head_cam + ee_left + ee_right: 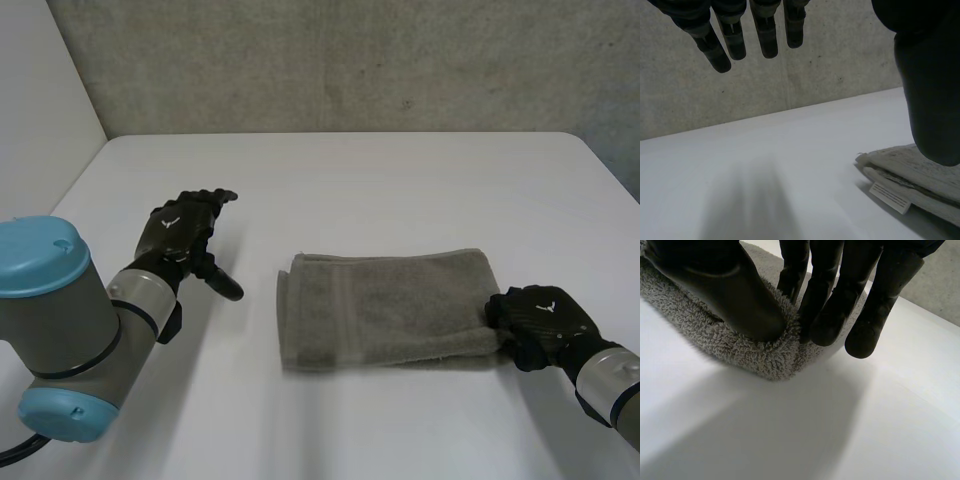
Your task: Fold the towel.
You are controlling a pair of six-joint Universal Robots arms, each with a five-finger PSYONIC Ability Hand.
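Lying folded on the white bench (350,180), the grey towel (385,305) has its right end pinched between thumb and fingers (827,315) of the right robot hand (543,318); the left robot hand (182,232) hovers open with straight fingers, well apart from the towel's left edge

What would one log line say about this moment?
towel: folded, flat on table | right hand: thumb and fingers pinch towel's nearest end | left hand: open, apart from towel
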